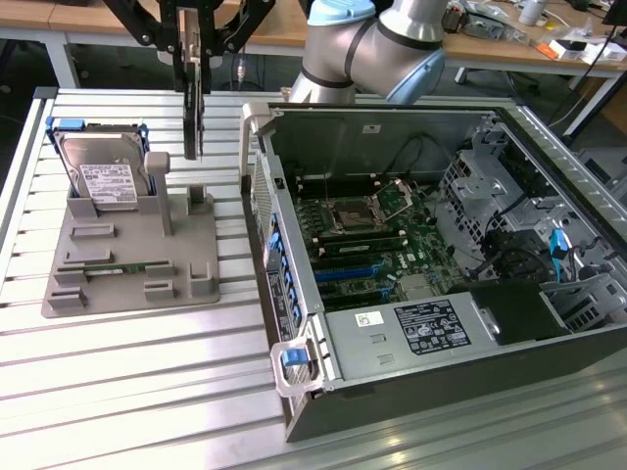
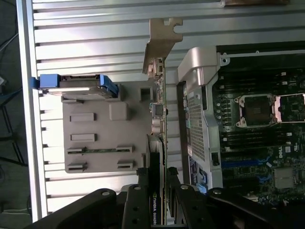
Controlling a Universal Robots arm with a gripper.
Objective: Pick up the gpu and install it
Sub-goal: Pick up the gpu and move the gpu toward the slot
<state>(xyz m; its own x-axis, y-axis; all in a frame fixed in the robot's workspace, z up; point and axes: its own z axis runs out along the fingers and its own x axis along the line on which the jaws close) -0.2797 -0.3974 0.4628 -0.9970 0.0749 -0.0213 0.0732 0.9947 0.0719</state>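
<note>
Gripper [image 1: 193,73], fingers clamped on the upright gpu [image 1: 194,132], upper left in the exterior view over the tray [image 1: 186,269], between hard drive [image 1: 106,178] and open case [image 1: 411,392]; wrist view adds its silver bracket [image 2: 162,40].

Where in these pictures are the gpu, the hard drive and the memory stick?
gpu [image 1: 194,122], exterior view, lower half of the black card.
hard drive [image 1: 108,183], exterior view, its white label.
memory stick [image 2: 102,150], wrist view, middle of the green strip.
</note>
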